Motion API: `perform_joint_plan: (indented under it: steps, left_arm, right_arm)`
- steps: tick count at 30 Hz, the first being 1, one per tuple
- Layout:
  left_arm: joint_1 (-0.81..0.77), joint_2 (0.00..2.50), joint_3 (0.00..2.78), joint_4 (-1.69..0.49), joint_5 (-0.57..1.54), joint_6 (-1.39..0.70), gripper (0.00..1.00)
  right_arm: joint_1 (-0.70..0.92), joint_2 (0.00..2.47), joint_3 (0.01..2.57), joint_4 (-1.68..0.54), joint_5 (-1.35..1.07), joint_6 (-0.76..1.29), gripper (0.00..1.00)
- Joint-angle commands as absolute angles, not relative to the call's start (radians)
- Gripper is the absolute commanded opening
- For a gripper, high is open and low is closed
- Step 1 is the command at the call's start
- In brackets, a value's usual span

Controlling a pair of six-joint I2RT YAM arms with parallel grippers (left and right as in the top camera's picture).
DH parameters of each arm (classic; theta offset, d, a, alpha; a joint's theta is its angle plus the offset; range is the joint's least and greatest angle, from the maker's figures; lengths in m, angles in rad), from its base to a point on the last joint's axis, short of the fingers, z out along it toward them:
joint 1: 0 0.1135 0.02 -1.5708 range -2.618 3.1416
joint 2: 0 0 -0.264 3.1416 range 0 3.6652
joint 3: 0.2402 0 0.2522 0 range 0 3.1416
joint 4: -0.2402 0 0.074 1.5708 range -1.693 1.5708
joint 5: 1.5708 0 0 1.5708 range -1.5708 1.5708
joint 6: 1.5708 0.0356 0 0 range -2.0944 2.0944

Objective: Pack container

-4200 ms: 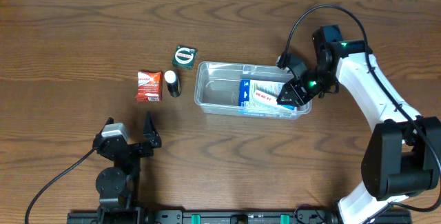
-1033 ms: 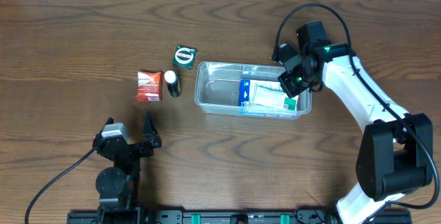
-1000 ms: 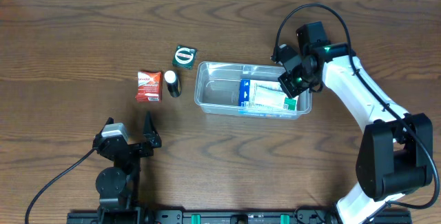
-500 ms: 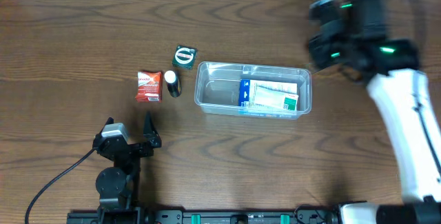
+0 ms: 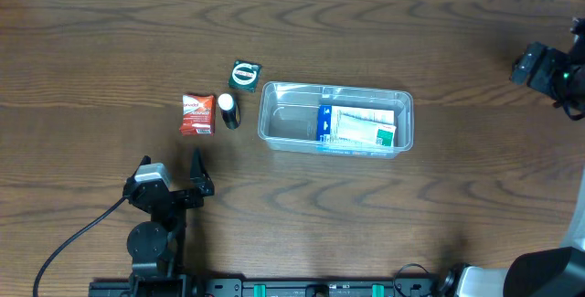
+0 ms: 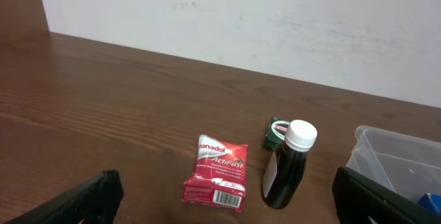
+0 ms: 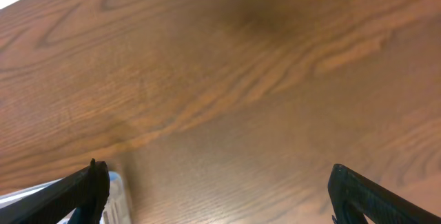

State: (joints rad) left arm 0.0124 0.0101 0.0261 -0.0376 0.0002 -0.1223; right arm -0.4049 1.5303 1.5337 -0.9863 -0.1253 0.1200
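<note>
We find the container (image 5: 291,120) at the middle of the bench (image 5: 411,224), its long side running left to right. A white packet with blue and green print (image 5: 358,125) lies flat in its right half, which leaves the left half bare for more. We judge the packing begun but far from finished.

Three things wait on the bench just left of the tub. They are a red sachet (image 5: 196,114), a dark bottle with a white cap (image 5: 228,111) close beside the sachet's right edge, and a small green packet (image 5: 244,74) a little farther back. The left wrist view shows the bottle standing upright and the sachet lying flat.

The right fingers (image 7: 362,198) are spread wide with nothing between them, over bare wood well to the right of the tub. Only a corner of the clear wall shows at the lower left of that wrist view. Out there the arm blocks neither the tub's mouth nor the way to it.

The left fingers (image 6: 86,198) are also spread wide and empty, low at the front left of the bench. They face the loose items, with the sachet and bottle straight ahead. We judge these items to be within that arm's reach. The narrow bottle could tip if nudged, and the flat sachet would need a pinch at its edge.
</note>
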Motion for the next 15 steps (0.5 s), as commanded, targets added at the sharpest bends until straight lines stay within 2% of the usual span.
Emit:
perform_joint_plan:
  steps: [1, 8, 15]
  left_arm:
    - [0.019, 0.005, 0.004, -0.071, -0.009, -0.109, 0.98]
    - [0.019, 0.005, 0.004, -0.071, 0.005, -0.130, 0.98]
    - [0.019, 0.080, 0.121, -0.153, 0.177, -0.164, 0.98]
  right_arm:
    - [-0.410, 1.526, 1.528, -1.015, -0.132, 0.187, 0.99]
    - [-0.410, 1.526, 1.528, -1.044, -0.138, 0.186, 0.99]
    - [-0.410, 1.526, 1.528, -1.044, -0.138, 0.186, 0.99]
